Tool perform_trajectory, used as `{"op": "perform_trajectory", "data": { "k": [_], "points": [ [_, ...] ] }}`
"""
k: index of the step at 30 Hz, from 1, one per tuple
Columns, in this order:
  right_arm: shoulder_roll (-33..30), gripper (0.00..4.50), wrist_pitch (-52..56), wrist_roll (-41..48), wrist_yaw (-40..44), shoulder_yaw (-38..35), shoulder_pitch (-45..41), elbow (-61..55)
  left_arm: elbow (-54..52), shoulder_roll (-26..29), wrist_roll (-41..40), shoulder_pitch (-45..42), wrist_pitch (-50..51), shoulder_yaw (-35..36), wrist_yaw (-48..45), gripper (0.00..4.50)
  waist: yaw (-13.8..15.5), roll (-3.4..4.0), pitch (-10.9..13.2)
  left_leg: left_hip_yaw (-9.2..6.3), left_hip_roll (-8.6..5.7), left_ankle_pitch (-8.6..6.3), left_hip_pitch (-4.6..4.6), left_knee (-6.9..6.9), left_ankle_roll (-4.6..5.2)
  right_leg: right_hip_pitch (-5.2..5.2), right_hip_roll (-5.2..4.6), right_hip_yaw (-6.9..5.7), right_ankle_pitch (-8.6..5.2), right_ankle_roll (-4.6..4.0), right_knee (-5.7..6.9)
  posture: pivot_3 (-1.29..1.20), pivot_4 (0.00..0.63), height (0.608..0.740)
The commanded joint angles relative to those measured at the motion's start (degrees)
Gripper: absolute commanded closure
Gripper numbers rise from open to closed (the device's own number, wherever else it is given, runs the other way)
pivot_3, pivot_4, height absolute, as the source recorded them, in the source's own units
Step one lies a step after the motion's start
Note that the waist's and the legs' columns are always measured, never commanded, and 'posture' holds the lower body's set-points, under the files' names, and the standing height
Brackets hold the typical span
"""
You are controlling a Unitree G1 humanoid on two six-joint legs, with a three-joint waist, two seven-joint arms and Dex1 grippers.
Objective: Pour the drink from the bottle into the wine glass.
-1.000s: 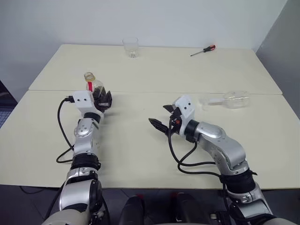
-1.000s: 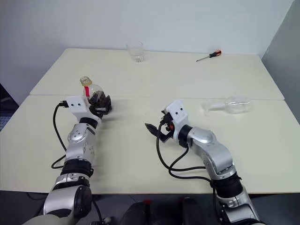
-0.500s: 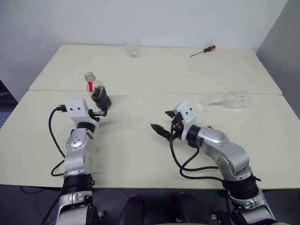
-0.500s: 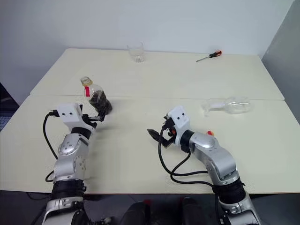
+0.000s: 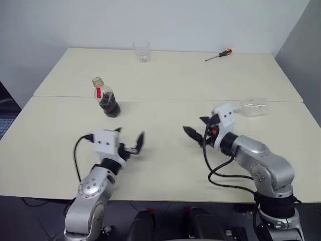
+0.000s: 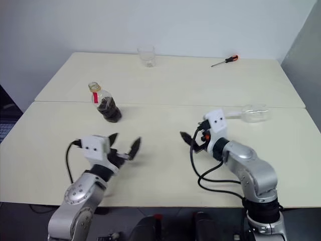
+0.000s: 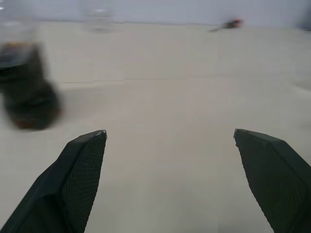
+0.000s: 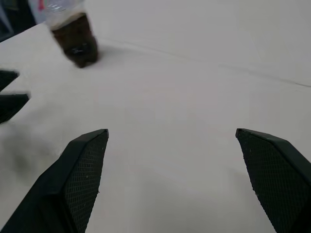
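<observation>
Small squat clear plastic bottle (image 5: 104, 98) with yellowish neck ring and red label strip stands upright on the pale cream counter (image 5: 160, 150), left side, just in front of the seam between the two counter sections; no cap visible on it. Dark brown cola-like drink (image 5: 109, 106) fills only the lower part of the bottle. Clear stemmed wine glass (image 5: 250, 107) lies on its side on the right, near the same seam, stem pointing left, well apart from the bottle. Left end effector (image 5: 131, 141) is over the near counter, in front of the bottle and clear of it, black fingers spread wide, nothing between them. Right end effector (image 5: 199, 127) hovers left of the fallen glass, fingers also spread wide and empty, pointing forward and toward the left; not touching the glass. Right wrist view has the bottle (image 8: 68, 29) ahead and off to one side. Far edge of the counter: short clear stemless tumbler (image 5: 142, 50) upright near centre, red-handled screwdriver (image 5: 218, 54) lying to its right.
</observation>
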Motion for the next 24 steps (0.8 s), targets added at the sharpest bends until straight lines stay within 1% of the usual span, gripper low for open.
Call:
{"op": "perform_trajectory", "data": {
  "k": [1, 5, 7, 9, 11, 16, 20, 24],
  "points": [
    [3.3, 0.00, 3.2, 2.9, -4.6, -6.4, -2.2, -0.8, -5.1, 2.0, -4.0, 1.1, 0.7, -2.5, -5.8, 0.03, 0.0, 0.01, 0.0, 0.00, 0.00, 0.00, 0.00, -0.01, 0.00, -0.01, 0.03, 0.00, 0.00, -0.01, -0.01, 0.00, 0.150, 0.740],
    [8.9, 0.00, 4.5, 4.8, -11.3, -14.0, -6.0, 1.6, -6.1, 7.7, -11.3, 0.5, 3.0, -0.9, -14.9, 0.03, -0.2, 0.05, 0.0, 0.00, 0.03, 0.00, 0.01, -0.05, 0.00, -0.06, 0.16, -0.02, -0.02, -0.09, 0.02, 0.00, 0.150, 0.740],
    [10.8, 0.00, 5.1, 5.6, -14.0, -16.7, -7.4, 2.8, -6.3, 10.3, -14.1, -0.3, 3.6, 0.2, -18.1, 0.03, -0.1, 0.06, 0.0, 0.00, 0.02, 0.00, 0.01, -0.05, 0.00, -0.08, 0.18, -0.03, -0.03, -0.11, 0.04, 0.00, 0.150, 0.740],
    [12.4, 0.00, 5.2, 6.0, -16.7, -19.3, -8.5, 4.2, -6.6, 12.3, -15.3, -0.9, 3.8, 0.3, -20.2, 0.03, -0.1, 0.07, 0.0, 0.01, -0.01, 0.00, 0.00, -0.05, 0.01, -0.08, 0.18, -0.03, -0.03, -0.11, 0.04, 0.00, 0.150, 0.740],
    [14.6, 0.00, 4.1, 6.6, -19.6, -22.5, -9.8, 6.4, -6.1, 13.9, -14.1, -1.6, 3.0, -0.6, -21.6, 0.03, -0.1, 0.07, 0.0, 0.04, 0.00, 0.00, -0.01, -0.05, 0.01, -0.08, 0.18, -0.01, -0.03, -0.11, 0.01, 0.00, 0.150, 0.740],
    [19.0, 0.00, 1.2, 9.4, -27.0, -30.2, -12.6, 11.1, -4.2, 13.9, -13.0, -3.6, 2.3, -2.0, -22.7, 0.03, -0.1, 0.08, 0.0, 0.06, 0.00, 0.00, -0.03, -0.05, 0.01, -0.08, 0.16, 0.02, -0.03, -0.11, -0.01, 0.00, 0.150, 0.740],
    [22.0, 0.00, -2.3, 13.4, -33.1, -36.6, -15.0, 14.7, -2.7, 13.7, -12.3, -5.7, 1.8, -2.1, -23.2, 0.03, -0.1, 0.11, 0.0, 0.06, -0.01, 0.00, -0.02, -0.06, 0.01, -0.08, 0.17, 0.01, -0.03, -0.11, 0.00, 0.00, 0.150, 0.740],
    [22.7, 0.00, -6.7, 16.8, -35.4, -38.7, -16.1, 19.1, -0.3, 14.3, -11.5, -6.2, 0.4, -1.5, -24.6, 0.03, -0.1, 0.15, 0.0, 0.09, -0.01, -0.01, -0.01, -0.07, 0.02, -0.08, 0.17, 0.03, -0.03, -0.11, -0.01, 0.00, 0.150, 0.740]
  ]
}}
